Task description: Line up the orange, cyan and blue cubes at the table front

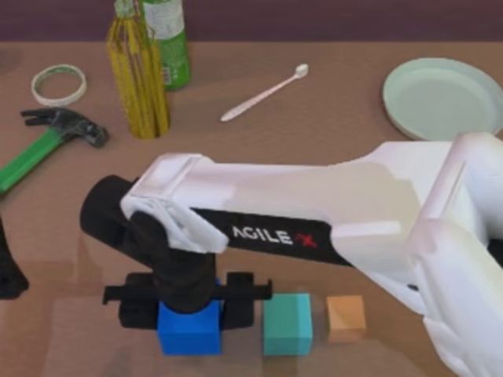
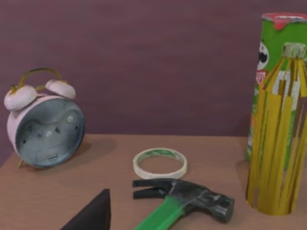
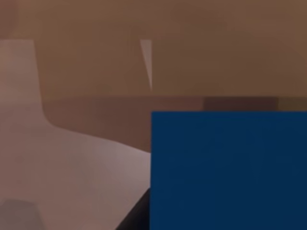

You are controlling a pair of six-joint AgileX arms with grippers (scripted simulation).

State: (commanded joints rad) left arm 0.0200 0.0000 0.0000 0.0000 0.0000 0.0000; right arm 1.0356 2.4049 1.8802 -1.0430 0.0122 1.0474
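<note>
The right tool (image 1: 189, 308), its grip closed on the blue cube, should set it square beside the cyan cube (image 1: 287, 323).

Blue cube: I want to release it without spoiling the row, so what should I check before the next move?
1. Blue cube under the right gripper at the table front: ok.
2. Blue cube resting flat on the table: cannot tell.
3. Cyan cube beside it with a gap: ok.
4. Orange cube next in the row: ok.
5. Front edges of the three level: not ok, orange sits slightly back.
6. Left gripper parked at the left edge, out of the way: ok.
</note>
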